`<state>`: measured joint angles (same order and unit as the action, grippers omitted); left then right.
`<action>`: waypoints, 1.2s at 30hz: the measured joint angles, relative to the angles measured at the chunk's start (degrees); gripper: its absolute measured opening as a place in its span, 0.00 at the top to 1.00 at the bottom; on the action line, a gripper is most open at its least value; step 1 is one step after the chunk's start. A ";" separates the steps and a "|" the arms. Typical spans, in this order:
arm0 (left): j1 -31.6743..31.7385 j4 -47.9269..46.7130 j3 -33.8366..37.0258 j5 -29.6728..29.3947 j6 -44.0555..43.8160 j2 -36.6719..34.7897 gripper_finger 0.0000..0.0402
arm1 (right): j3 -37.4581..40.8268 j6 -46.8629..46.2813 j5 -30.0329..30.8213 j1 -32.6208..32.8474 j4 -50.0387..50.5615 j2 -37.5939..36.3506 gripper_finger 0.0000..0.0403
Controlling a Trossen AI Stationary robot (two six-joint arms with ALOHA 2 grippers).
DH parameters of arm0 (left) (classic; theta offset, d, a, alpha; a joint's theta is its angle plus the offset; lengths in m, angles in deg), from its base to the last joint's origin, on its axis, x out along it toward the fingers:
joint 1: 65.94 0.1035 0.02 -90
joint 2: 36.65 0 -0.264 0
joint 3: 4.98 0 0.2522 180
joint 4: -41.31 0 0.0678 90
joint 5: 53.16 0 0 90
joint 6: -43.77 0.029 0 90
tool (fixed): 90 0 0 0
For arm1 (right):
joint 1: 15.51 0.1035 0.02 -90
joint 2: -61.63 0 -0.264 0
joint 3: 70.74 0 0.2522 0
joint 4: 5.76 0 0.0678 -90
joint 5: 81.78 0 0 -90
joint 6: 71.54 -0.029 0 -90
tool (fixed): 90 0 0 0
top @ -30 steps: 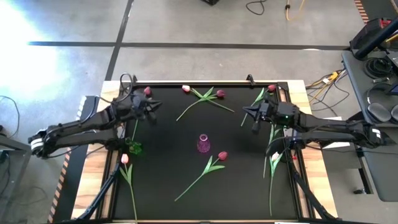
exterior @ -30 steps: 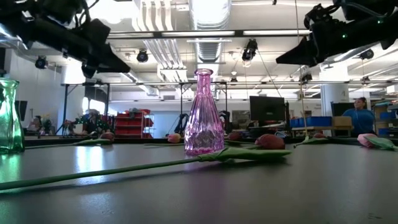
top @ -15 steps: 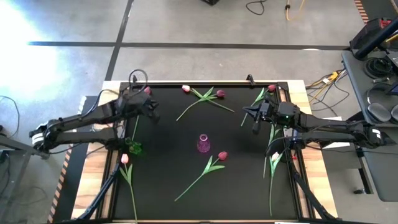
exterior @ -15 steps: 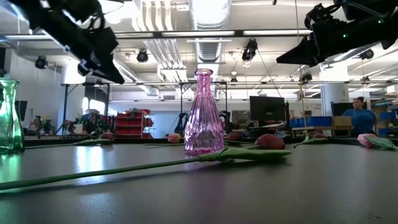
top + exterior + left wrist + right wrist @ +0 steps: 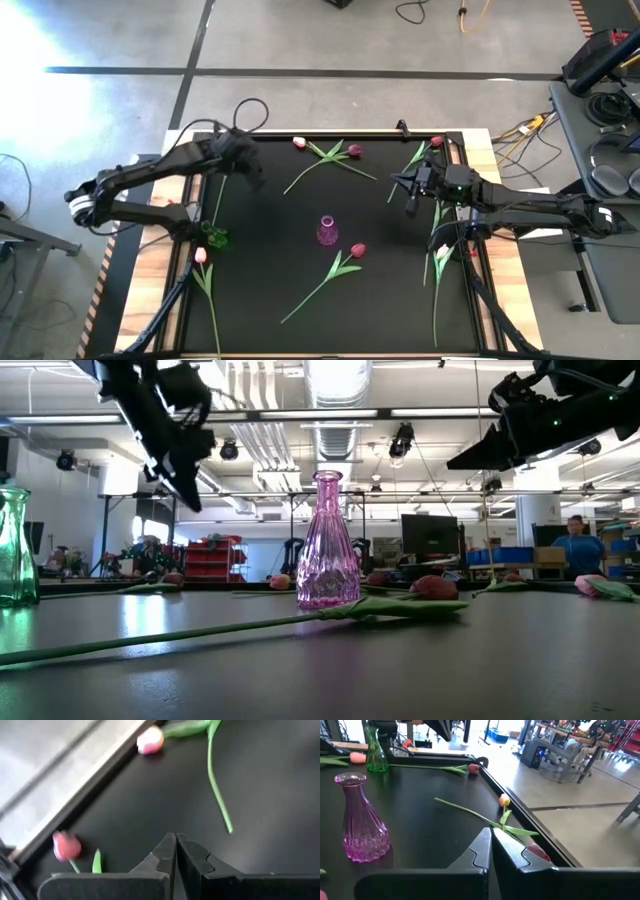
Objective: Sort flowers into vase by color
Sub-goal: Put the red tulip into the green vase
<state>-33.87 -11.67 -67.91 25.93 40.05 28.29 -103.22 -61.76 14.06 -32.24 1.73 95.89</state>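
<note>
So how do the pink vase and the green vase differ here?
The pink vase stands near the middle of the black mat, while the green vase stands at the mat's left edge. In the low view the pink vase shows whole; the green vase is cut off by the frame. Both are upright, ribbed glass, and hold no flowers.

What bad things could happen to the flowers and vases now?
1. The left gripper is shut and holds nothing, so it may poke a flower rather than pick it up.
2. The pink vase is narrow and tall; a bump might tip it.
3. The green vase stands at the mat's edge and could fall.
</note>
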 joint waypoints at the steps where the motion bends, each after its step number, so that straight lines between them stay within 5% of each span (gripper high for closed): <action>1: 1.36 -0.58 0.00 0.28 -0.17 1.14 1.00 | 0.00 0.00 0.00 0.00 -0.02 0.00 0.98; 6: 8.51 -2.36 0.00 1.05 0.15 8.19 0.95 | 0.00 -0.08 0.02 0.00 -0.03 0.00 0.98; 18: 21.94 -3.30 -2.58 1.00 1.37 21.98 0.64 | 0.00 -0.36 0.06 0.00 -0.08 0.00 0.98; 36: 27.48 -6.10 -13.91 0.96 3.11 35.95 0.79 | 0.00 -1.22 0.07 -0.01 0.01 0.01 0.98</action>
<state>-6.39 -17.77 -81.81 26.89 43.17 64.23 -103.22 -62.99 14.13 -32.25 1.74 95.90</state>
